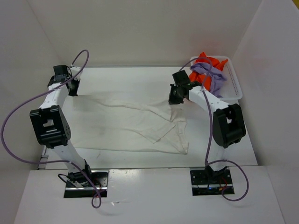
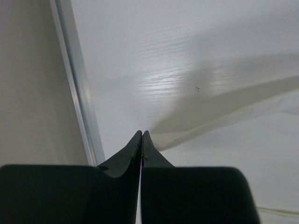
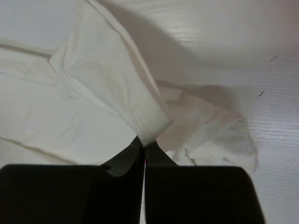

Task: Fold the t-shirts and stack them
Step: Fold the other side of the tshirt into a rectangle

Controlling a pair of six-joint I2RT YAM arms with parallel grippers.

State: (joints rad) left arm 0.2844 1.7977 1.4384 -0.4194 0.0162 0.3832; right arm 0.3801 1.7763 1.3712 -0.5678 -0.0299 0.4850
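The soft white cloth t-shirt (image 1: 126, 123) lies spread on your white table (image 1: 131, 79). Your left gripper (image 1: 72, 88) pinches its far-left corner. Your right gripper (image 1: 175, 99) pinches a fold at its right. The orange cloth shirt (image 1: 208, 60) and lavender cloth shirt (image 1: 210, 74) sit in the white mesh basket (image 1: 236, 88).

The left arm (image 1: 51, 123) is stretching up the left side of the frame, its end effector (image 1: 71, 87) pinching an edge of the white t-shirt (image 1: 121, 126), jaws pressed together. The right arm (image 1: 227, 123) is bending inward from the right, its end effector (image 1: 174, 99) pinching the same shirt.
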